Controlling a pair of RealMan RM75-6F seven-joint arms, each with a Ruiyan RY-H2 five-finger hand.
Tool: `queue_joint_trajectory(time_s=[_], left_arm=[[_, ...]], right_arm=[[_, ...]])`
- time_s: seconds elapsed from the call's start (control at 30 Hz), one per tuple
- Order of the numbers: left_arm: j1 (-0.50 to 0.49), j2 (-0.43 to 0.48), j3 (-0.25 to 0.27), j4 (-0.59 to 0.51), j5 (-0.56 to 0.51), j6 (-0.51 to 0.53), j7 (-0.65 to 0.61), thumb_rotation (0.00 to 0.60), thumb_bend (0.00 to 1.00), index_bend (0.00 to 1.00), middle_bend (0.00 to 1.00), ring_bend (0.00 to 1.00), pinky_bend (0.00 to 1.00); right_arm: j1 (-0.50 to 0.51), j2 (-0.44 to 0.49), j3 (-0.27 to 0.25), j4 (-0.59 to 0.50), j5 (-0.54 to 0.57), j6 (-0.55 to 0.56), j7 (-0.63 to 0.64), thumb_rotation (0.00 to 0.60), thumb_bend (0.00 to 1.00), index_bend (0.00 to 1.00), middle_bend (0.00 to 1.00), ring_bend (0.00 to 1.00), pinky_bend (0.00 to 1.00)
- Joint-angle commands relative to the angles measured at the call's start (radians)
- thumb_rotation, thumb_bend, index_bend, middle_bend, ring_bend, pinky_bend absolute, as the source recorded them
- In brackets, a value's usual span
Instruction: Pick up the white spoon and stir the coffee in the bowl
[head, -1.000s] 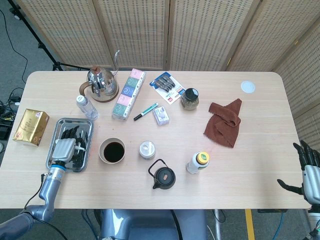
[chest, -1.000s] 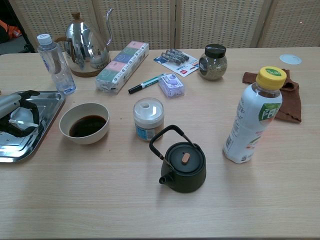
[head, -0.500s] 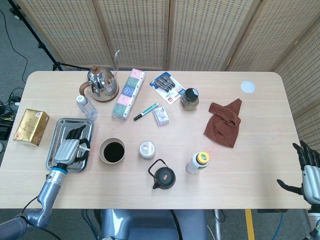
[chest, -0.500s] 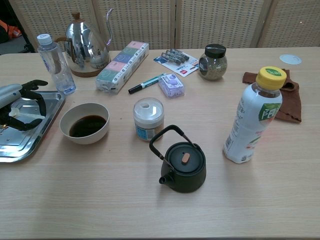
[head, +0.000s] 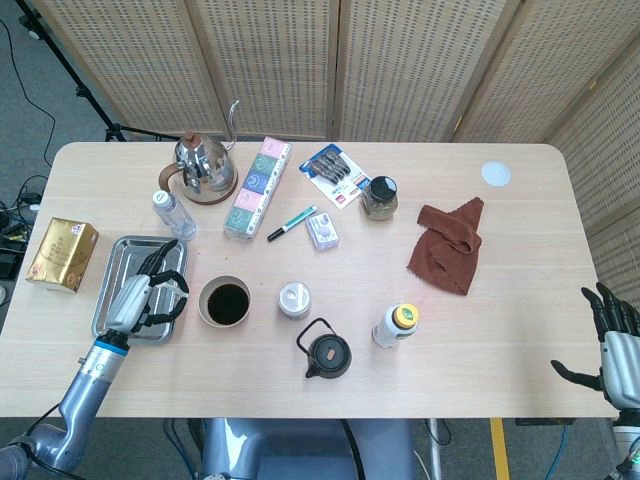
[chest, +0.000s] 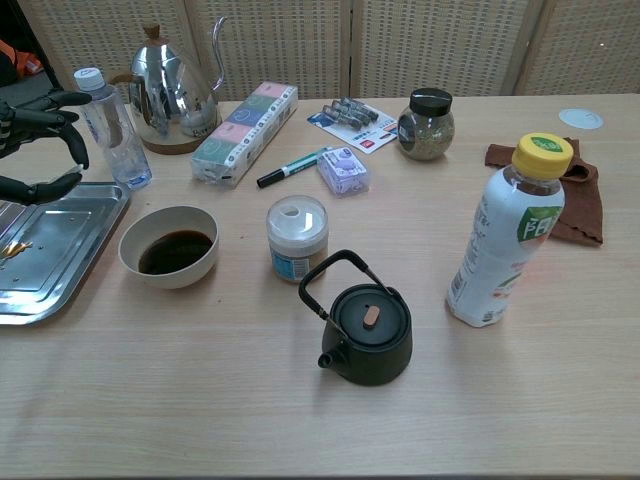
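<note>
The beige bowl (head: 224, 302) (chest: 170, 247) of dark coffee stands just right of the steel tray (head: 111, 262) (chest: 55, 262). My left hand (head: 146, 290) (chest: 36, 140) hangs raised over the tray's right half, a little left of the bowl, its dark fingers curled. The white spoon shows in part between that hand's thumb and finger in the chest view. The part of the tray that shows is bare, so the spoon seems to sit inside the curled hand. My right hand (head: 611, 340) hovers beyond the table's right front corner with its fingers spread and nothing in it.
A water bottle (chest: 108, 125) and steel kettle (chest: 178, 88) stand behind the tray. A white jar (chest: 297, 238), black teapot (chest: 366, 330) and yellow-capped bottle (chest: 510, 235) stand right of the bowl. A gold box (head: 62, 253) lies left of the tray.
My left hand has risen off the tray and shifted slightly toward the bowl. The white piece seen under its fingers in the tray is gone from there. The right hand has barely moved.
</note>
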Motion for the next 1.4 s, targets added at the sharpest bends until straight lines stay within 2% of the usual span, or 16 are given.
queue_joint_trajectory(time_s=[0.03, 0.47, 0.7, 0.93, 1.4], left_arm=[[-0.016, 0.03, -0.007, -0.07, 0.014, -0.024, -0.164, 0.6, 0.43, 0.65, 0.0, 0.0, 0.0], [-0.086, -0.128, -0.018, 0.03, 0.007, -0.095, -0.443, 0.6, 0.43, 0.65, 0.0, 0.0, 0.0], [-0.103, -0.205, -0.026, 0.116, 0.007, -0.087, -0.504, 0.6, 0.43, 0.66, 0.0, 0.0, 0.0], [-0.121, -0.267, -0.019, 0.212, -0.005, -0.12, -0.565, 0.6, 0.43, 0.66, 0.0, 0.0, 0.0], [-0.145, -0.34, -0.015, 0.342, -0.007, -0.142, -0.632, 0.6, 0.43, 0.66, 0.0, 0.0, 0.0]], right_arm=[[0.0, 0.0, 0.0, 0.0, 0.001, 0.0, -0.001, 0.6, 0.0, 0.0, 0.0, 0.0, 0.0], [0.003, 0.0, 0.002, 0.006, 0.012, -0.008, 0.002, 0.6, 0.0, 0.0, 0.0, 0.0, 0.0], [0.006, 0.0, 0.004, 0.012, 0.021, -0.017, 0.009, 0.6, 0.0, 0.0, 0.0, 0.0, 0.0], [0.015, -0.006, 0.006, 0.024, 0.038, -0.037, 0.008, 0.6, 0.0, 0.0, 0.0, 0.0, 0.0], [0.021, -0.01, 0.01, 0.036, 0.056, -0.054, 0.011, 0.6, 0.0, 0.0, 0.0, 0.0, 0.0]])
